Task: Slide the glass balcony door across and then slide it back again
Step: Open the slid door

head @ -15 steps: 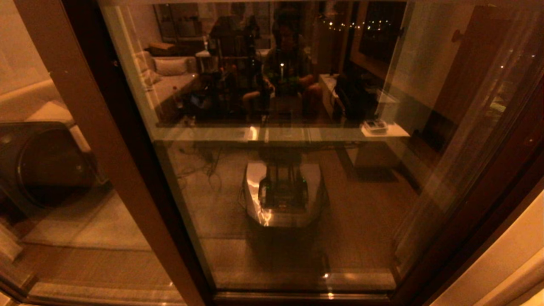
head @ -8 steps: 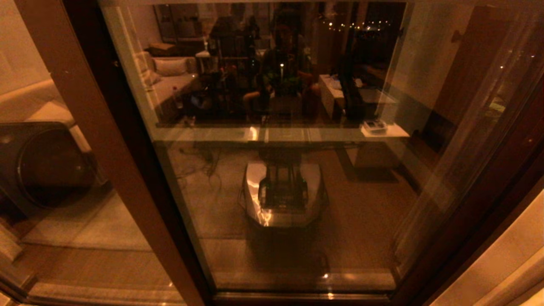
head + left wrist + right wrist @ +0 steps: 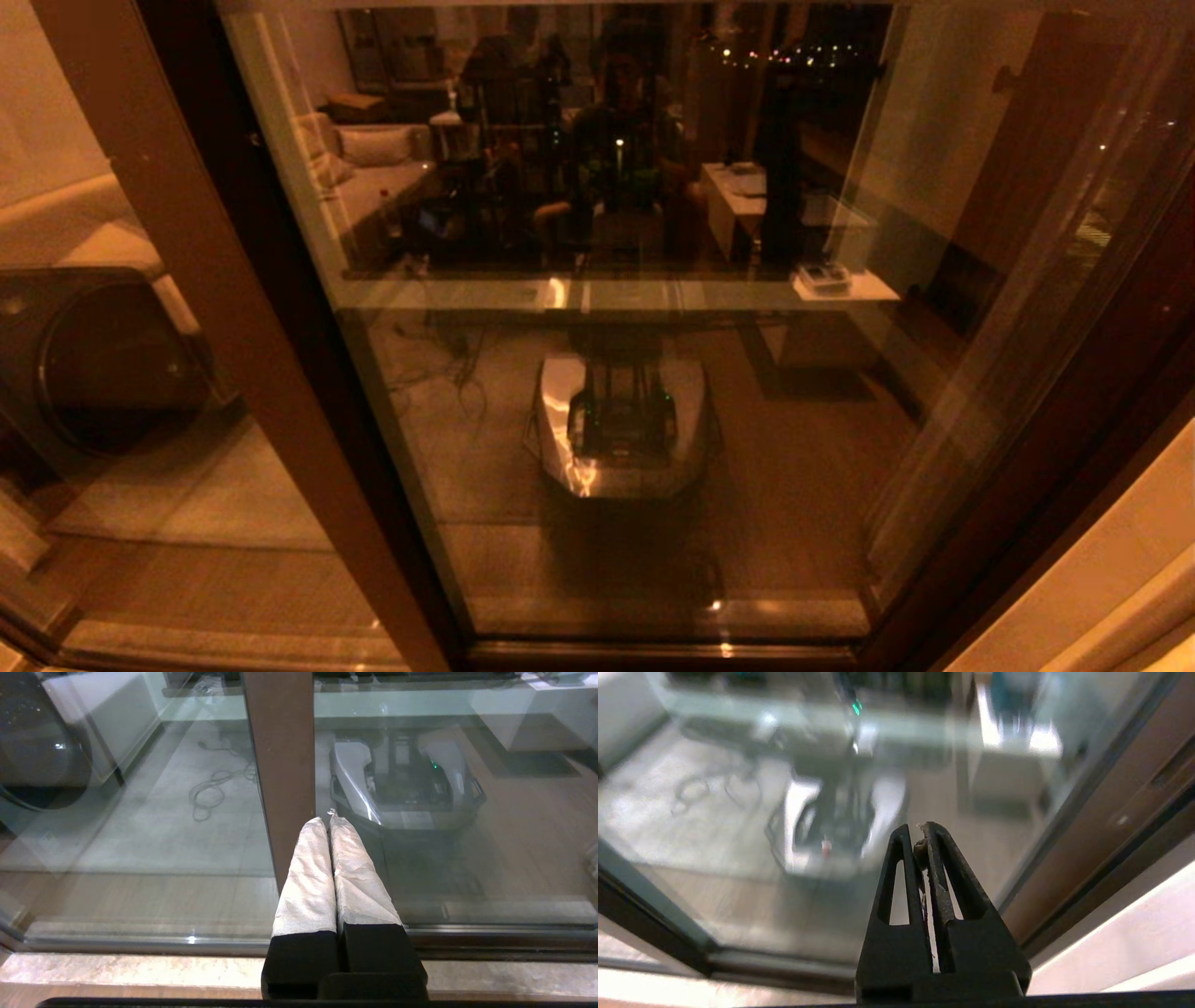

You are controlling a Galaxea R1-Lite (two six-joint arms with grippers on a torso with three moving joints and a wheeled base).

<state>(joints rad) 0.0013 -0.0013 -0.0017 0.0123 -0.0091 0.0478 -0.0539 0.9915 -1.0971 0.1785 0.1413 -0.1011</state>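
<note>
The glass balcony door fills the middle of the head view, its reflective pane mirroring the room and my own base. Its dark brown stile runs down the right side; in the right wrist view this stile shows a recessed slot and a small screw. My right gripper is shut with nothing in it, in front of the pane and left of that stile. My left gripper, fingers wrapped in white, is shut and empty, tips by the edge of the fixed panel's lighter-brown stile. Neither gripper shows in the head view.
The lighter-brown stile of the fixed panel stands on the left, with a dark round-fronted machine behind its glass. A pale stone threshold lies below the track. A light wall borders the door frame on the right.
Only the reflections in the pane shift slightly, a dark upright shape near the top right among them. The door frame and stiles stay where they were.
</note>
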